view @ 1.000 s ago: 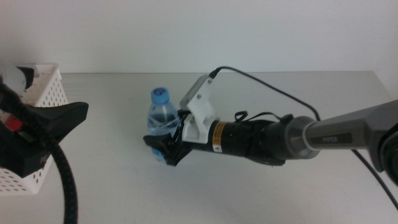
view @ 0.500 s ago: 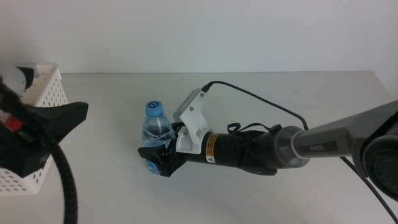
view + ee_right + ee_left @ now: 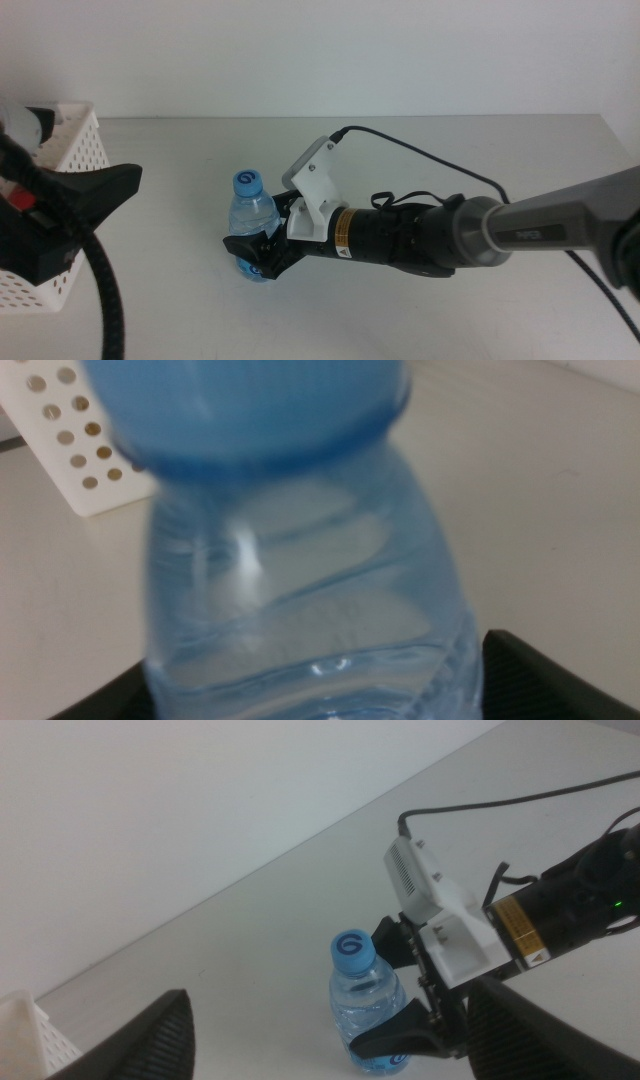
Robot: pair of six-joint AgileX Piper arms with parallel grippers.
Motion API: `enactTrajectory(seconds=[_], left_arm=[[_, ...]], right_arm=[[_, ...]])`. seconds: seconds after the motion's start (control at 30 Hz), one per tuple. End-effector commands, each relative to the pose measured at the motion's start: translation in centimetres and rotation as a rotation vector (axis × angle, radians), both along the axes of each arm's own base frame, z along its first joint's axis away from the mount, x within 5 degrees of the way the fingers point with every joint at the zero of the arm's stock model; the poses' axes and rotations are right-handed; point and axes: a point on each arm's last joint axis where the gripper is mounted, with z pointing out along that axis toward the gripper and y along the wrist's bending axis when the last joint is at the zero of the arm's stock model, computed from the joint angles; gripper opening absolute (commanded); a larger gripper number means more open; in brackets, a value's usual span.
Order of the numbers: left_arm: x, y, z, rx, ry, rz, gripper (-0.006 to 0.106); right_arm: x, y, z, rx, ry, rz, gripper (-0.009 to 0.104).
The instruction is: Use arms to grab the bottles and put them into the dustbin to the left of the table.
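Nearest the camera in the middle view, at the left edge, the left gripper waits above the table: a bulky matte-black block with a broad wedge-shaped finger reaching right and a thick, smooth black cable curving down beneath it. In its own wrist view the two dark rounded jaws stand far apart with nothing between them, so this claw is open and empty.

A little farther in, left of the table's middle, the right arm reaches in from the right as a thick cylinder, grey at the forearm and black nearer the wrist, with a yellow label band. A white angular bracket carrying a flat boxy module sits just behind the right gripper, and a thin glossy black cable loops from that module back along the arm. The claw's black jaws are clamped on the lower body of the water bottle, one on each side. The bottle is clear, ribbed plastic with a bluish tint, a round blue cap and a dark blue logo on top; it stands roughly upright, its base at or just over the smooth, pale grey tabletop.

Farthest back, at the left edge, is the dustbin, a white plastic basket with straight walls pierced by rows of small round holes.
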Motion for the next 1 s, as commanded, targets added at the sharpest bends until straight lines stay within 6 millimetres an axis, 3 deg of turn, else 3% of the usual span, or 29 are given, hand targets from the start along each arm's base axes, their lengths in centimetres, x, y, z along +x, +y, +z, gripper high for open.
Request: enactTrajectory(seconds=[0.0, 0.33, 0.63, 0.8, 0.97], left_arm=[[0.0, 0.0, 1.5, -0.061, -0.080, 0.006, 0.092], [0.0, 0.0, 1.5, -0.061, -0.080, 0.006, 0.092], [0.0, 0.0, 1.5, -0.061, -0.080, 0.006, 0.092], [0.0, 0.0, 1.5, -0.061, -0.080, 0.006, 0.092], [0.0, 0.0, 1.5, -0.061, -0.080, 0.006, 0.092]], right_arm=[[-0.5, -0.7, 5.3, 0.104, -0.091, 0.000, 0.087], [-4.5, -7.3, 9.2, 0.107, -0.102, -0.081, 0.087], [-11.1, -13.1, 14.4, 0.064, -0.203, -0.181, 0.087], [-13.7, -15.9, 17.3, 0.013, -0.235, -0.299, 0.087], [-15.5, -18.1, 19.1, 0.081, -0.177, -0.438, 0.087]])
